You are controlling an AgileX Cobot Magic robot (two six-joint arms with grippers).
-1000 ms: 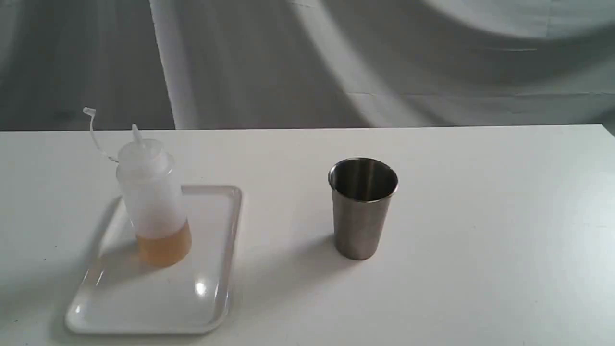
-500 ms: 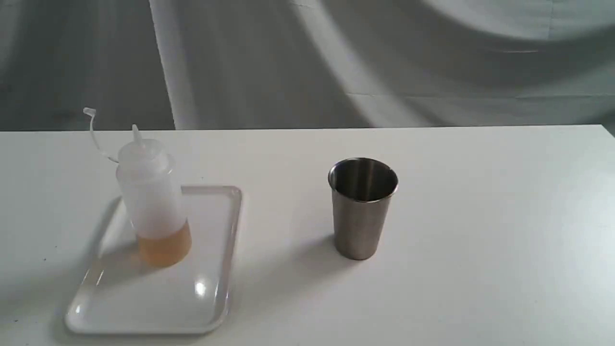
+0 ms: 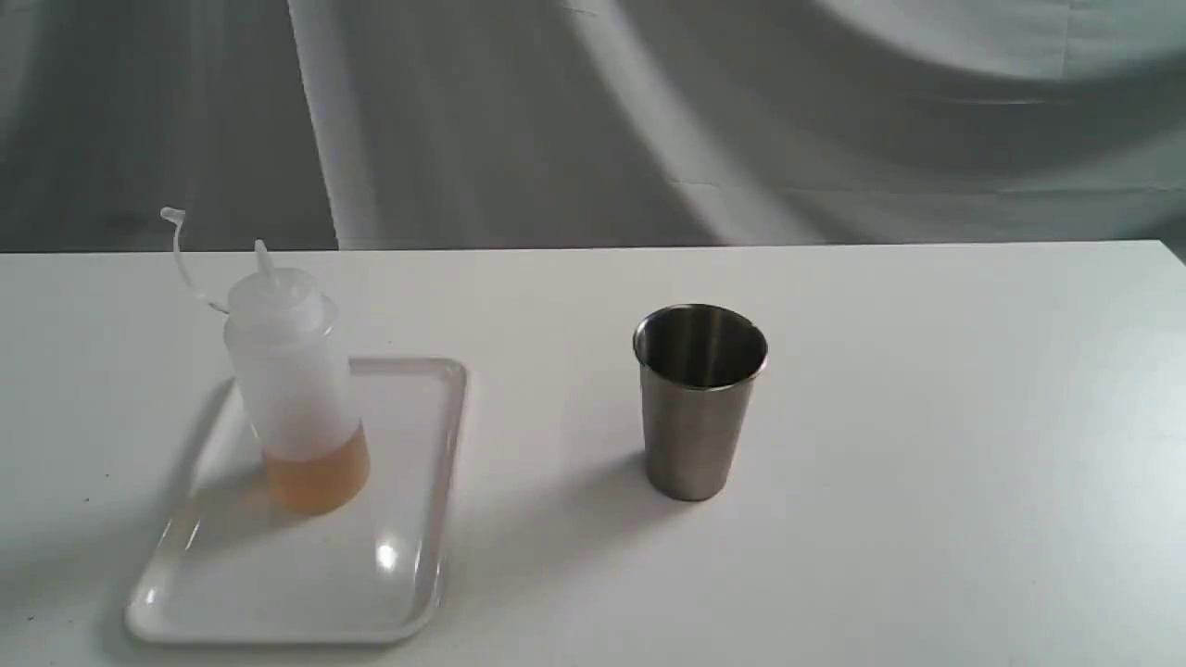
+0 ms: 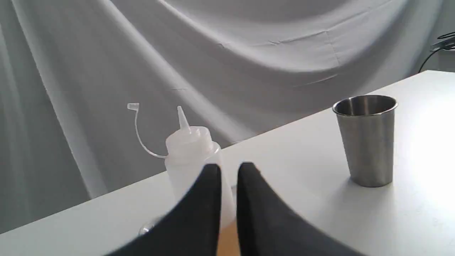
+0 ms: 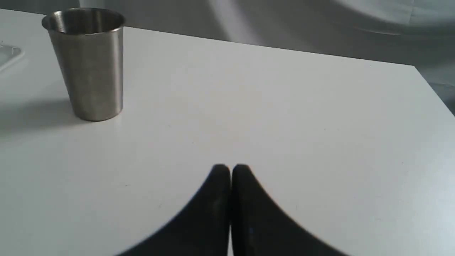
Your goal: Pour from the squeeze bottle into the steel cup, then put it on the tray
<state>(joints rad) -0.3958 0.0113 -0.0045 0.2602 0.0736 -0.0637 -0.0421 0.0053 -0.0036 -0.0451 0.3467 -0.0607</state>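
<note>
The squeeze bottle [image 3: 292, 380] stands upright on the far part of the white tray [image 3: 408, 556], at the table's left, with amber liquid at its bottom and its cap strap curling up to the left. To its right, off the tray, the steel cup [image 3: 700, 408] stands upright. Neither gripper shows in the exterior view. In the left wrist view my left gripper [image 4: 229, 167] hangs short of the bottle [image 4: 188, 149], holding nothing, with only a narrow slit between its fingers; the cup [image 4: 368, 142] is off to one side. My right gripper [image 5: 231, 167] is shut and empty over bare table, well away from the cup [image 5: 89, 67].
The white table [image 3: 927, 463] ends at a far edge against a grey draped cloth [image 3: 649, 120]. A corner of the tray [image 5: 9, 55] shows beyond the cup in the right wrist view. A table corner [image 5: 414, 67] lies ahead of the right gripper.
</note>
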